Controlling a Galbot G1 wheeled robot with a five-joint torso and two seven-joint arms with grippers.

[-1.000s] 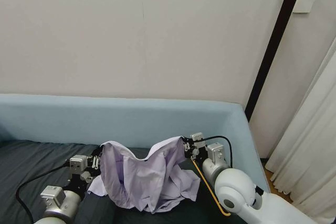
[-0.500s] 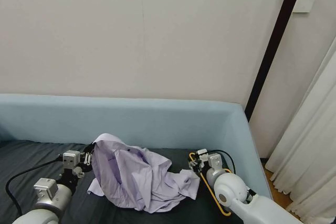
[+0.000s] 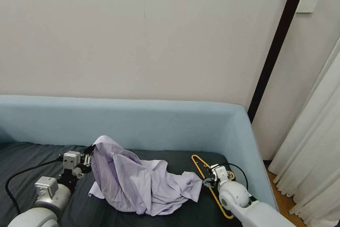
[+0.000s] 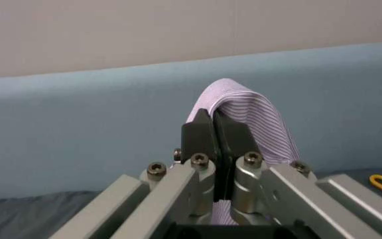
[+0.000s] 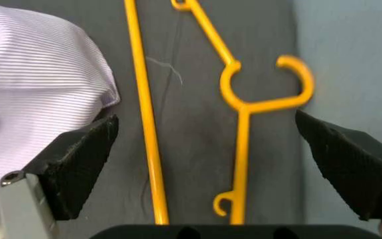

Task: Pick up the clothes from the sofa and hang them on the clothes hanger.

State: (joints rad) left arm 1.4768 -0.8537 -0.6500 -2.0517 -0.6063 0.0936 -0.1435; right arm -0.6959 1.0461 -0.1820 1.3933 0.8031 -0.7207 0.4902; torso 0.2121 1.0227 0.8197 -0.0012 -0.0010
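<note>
Head view: we see the lavender shirt (image 3: 141, 182) slumped on the sofa (image 3: 159, 123), one edge pinched up by the left end effector (image 3: 85, 159), and the right end effector (image 3: 208, 178) beside the yellow hanger (image 3: 201, 161). Left wrist view: the jaws are clamped on a thin, floppy fold (image 4: 257, 119), so we reckon it'll sag anywhere it isn't held. Right wrist view: the right end effector (image 5: 204, 124) is spread wide and empty over the hanger (image 5: 142, 99).

We count one shirt (image 3: 141, 184), one yellow hanger (image 5: 141, 99) and one sofa (image 3: 159, 123). We count two tools, the left tool (image 4: 214, 124) and the right tool (image 5: 206, 122). We count one curtain (image 3: 319, 147).
</note>
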